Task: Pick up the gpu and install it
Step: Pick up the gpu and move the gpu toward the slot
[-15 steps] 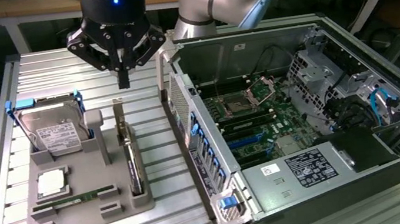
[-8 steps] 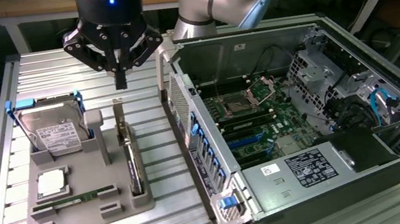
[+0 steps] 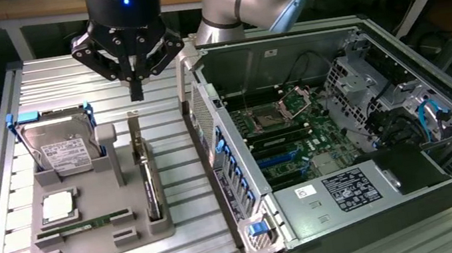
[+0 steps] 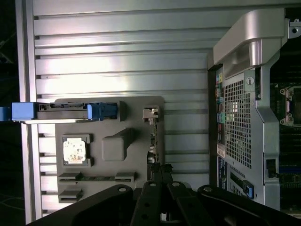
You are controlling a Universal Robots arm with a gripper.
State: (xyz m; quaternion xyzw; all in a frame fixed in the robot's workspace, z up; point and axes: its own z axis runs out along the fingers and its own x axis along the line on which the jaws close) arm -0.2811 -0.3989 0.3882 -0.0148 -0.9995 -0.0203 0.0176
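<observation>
**Pincer (image 4: 161, 168) shut and empty, hanging over gpu (image 4: 153, 141)**

Fingers are pressed together with nothing between them. In the wrist view the tips sit in line with the card's top edge, so side-to-side alignment looks about right. The exterior view shows a clear air gap between tips and card, no contact. Can't tell exactly which part of the card's length it's over.

gpu stands on edge in a slot of the grey tray (image 4: 136, 106), pale bracket at one end, on the tray side nearest the case (image 3: 450, 187). Not picked, not installed.

My read of the step in hand: approach for the pick. To do it well:
- Jaws have to spread before any descent. Shut like this they'd just land on the card edge.
- Straddle the board across its thin dimension, centred on the edge line.
- Come straight down with no yaw. A skewed grip would likely bind the card in the slot on lift.
- Grip bare board, clear of the bracket.
- The card is thin and probably flexes, so squeeze gently.

Further out on the tray are the post (image 3: 109, 151) beside the gpu slot, the cpu (image 3: 58, 204), the ram (image 3: 84, 225) standing on edge, and the hdd (image 3: 62, 151) upright in a blue caddy. All are apart from the pincer, but the post needs watching for finger clearance.

Tray rests on the slatted counter (image 3: 49, 79). Farthest is the open case with its motherboard (image 3: 299, 135) exposed, just beside the tray on the exterior view's right.
</observation>
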